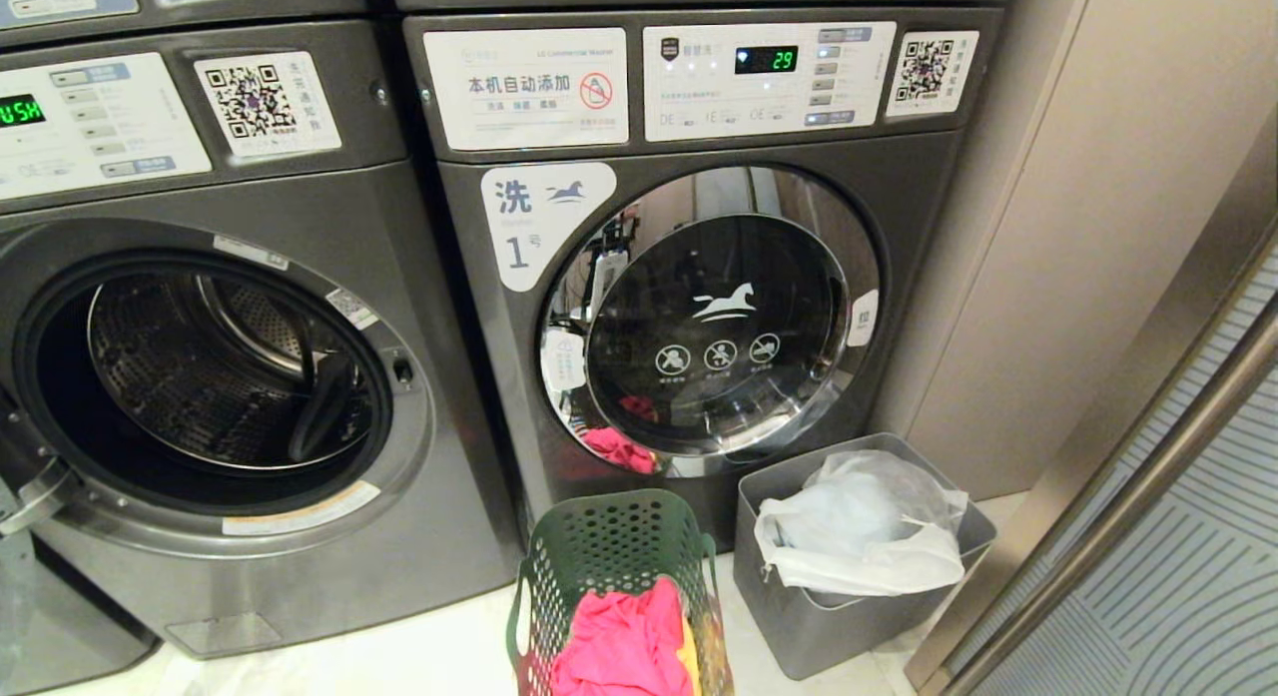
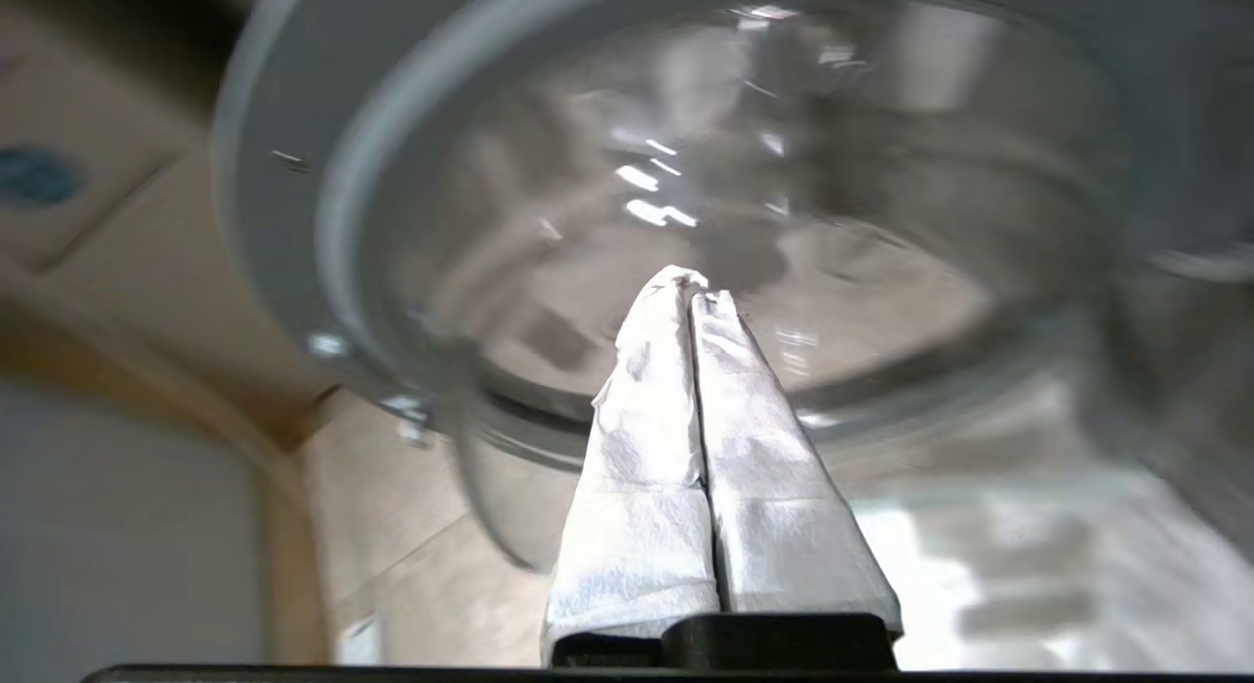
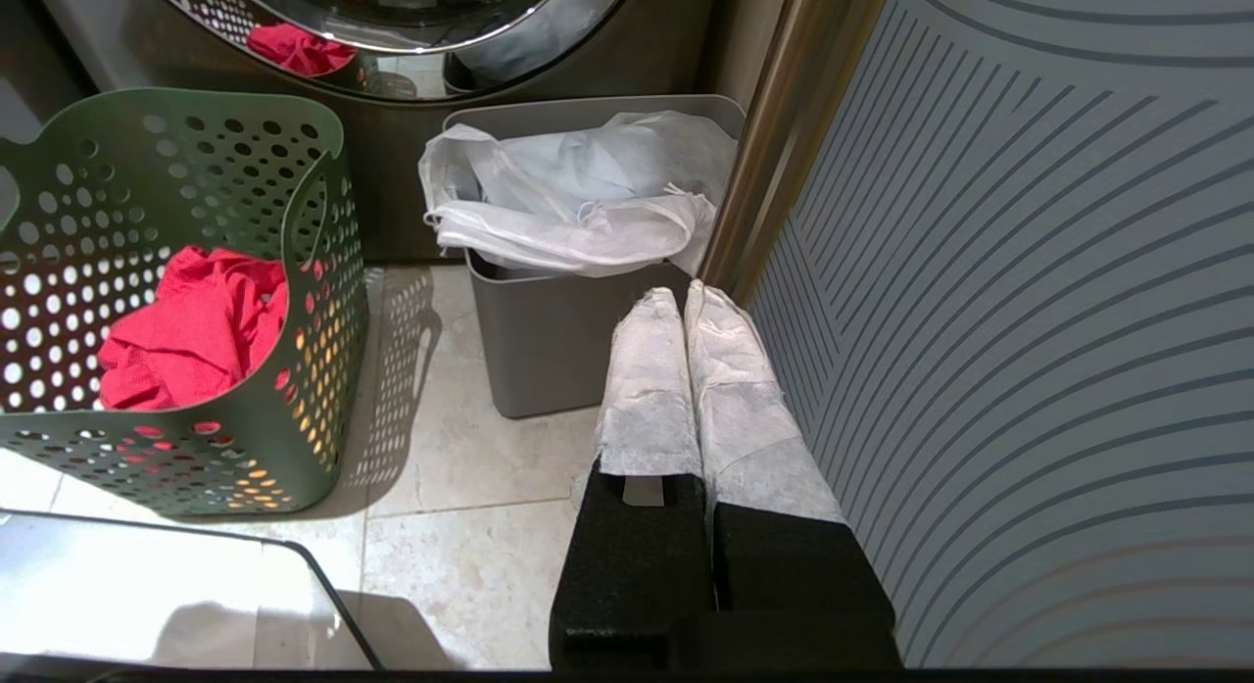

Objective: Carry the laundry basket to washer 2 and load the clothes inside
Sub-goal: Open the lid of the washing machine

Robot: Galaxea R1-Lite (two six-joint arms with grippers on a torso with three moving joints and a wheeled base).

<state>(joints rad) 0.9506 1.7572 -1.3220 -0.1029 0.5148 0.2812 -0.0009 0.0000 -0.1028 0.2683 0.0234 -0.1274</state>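
With both my left fingers and right fingers pressed together and empty, the basket of clothes sits at six o'clock below the closed washer, so my left ones, close against the open washer's glass door, could knock it.

A closed grey washing machine marked 1 is the landmark. A grey bin with a white bag stands just below-right of it on pale floor tiles. A beige wall panel and a striped glass door lie to its right.
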